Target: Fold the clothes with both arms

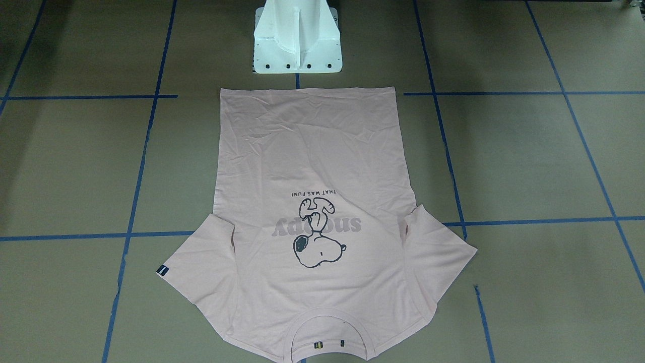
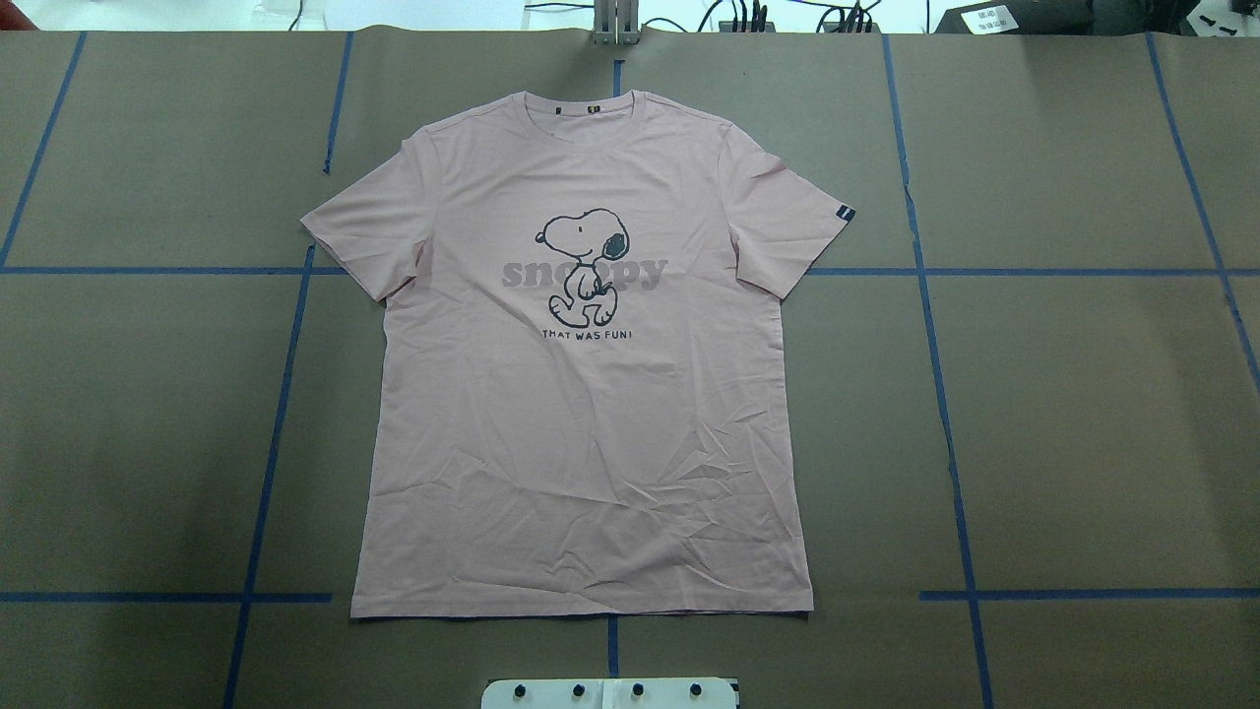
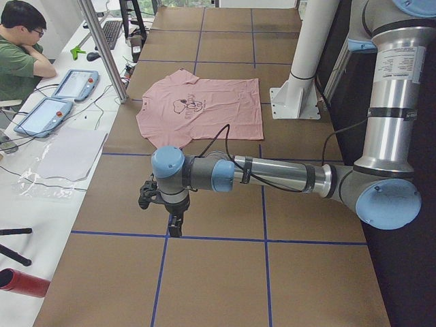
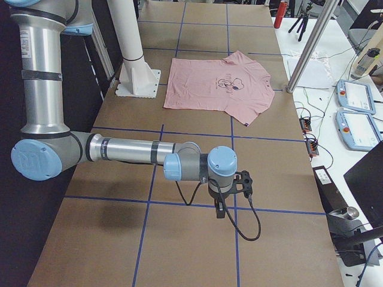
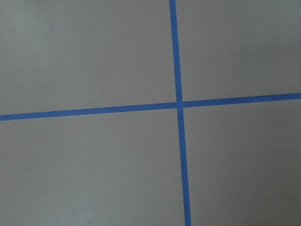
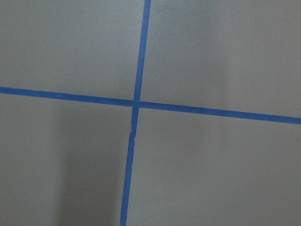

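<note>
The pale pink Snoopy T-shirt (image 2: 581,443) lies flat and spread out, print up, in the middle of the table, collar at the far edge, hem near the white pedestal. It also shows in the front view (image 1: 312,151) and in both side views (image 3: 211,112) (image 4: 203,89). My left gripper (image 3: 175,228) hangs over bare table far to the shirt's left, seen only in the left side view. My right gripper (image 4: 220,210) hangs over bare table far to the shirt's right. I cannot tell whether either is open or shut. Both wrist views show only table and tape.
The brown table carries a grid of blue tape lines (image 2: 940,394). The white pedestal base (image 1: 297,38) stands just behind the shirt's hem. A person (image 3: 20,48) sits at a side desk with tablets (image 3: 75,83). A metal post (image 3: 102,48) stands at the table's far edge.
</note>
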Controlling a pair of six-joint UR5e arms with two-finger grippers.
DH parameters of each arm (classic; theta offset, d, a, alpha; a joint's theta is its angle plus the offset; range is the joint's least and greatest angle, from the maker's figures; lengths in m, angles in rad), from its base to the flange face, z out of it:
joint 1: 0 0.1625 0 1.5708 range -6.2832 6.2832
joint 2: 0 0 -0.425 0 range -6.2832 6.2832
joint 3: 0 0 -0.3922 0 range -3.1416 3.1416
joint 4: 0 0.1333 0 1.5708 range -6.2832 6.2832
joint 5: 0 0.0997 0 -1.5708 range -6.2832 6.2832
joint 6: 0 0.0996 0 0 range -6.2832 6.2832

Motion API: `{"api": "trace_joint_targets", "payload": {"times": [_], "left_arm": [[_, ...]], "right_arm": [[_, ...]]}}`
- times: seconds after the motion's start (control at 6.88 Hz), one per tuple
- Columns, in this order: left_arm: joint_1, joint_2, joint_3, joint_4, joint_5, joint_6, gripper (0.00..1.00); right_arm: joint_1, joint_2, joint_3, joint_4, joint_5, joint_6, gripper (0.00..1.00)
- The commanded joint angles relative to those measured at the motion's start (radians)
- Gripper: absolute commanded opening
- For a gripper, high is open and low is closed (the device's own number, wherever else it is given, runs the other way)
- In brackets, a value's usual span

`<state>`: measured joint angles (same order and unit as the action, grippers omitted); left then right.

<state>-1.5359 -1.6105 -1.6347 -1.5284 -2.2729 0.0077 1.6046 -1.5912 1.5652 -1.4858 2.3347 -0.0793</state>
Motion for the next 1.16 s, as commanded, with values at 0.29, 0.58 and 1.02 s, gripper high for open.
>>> {"api": "trace_joint_targets", "payload": {"times": [0.29,0.58,1.02], "left_arm": [[0.003,-0.035,-0.002,-0.050,-0.005,0.000,1.00],[0.037,-0.183,0.016,-0.091,-0.008,-0.003,1.00],[0.200,-0.213,0.094,-0.394,-0.004,-0.071,1.00]], "right_arm": [[-0.021,0.048,-0.005,-0.014,0.034,-0.002,1.00],[-0.160,0.188,-0.039,0.001,0.020,-0.005,1.00],[-0.372,0.477,-0.212,0.114,-0.155,0.215,1.00]]}}
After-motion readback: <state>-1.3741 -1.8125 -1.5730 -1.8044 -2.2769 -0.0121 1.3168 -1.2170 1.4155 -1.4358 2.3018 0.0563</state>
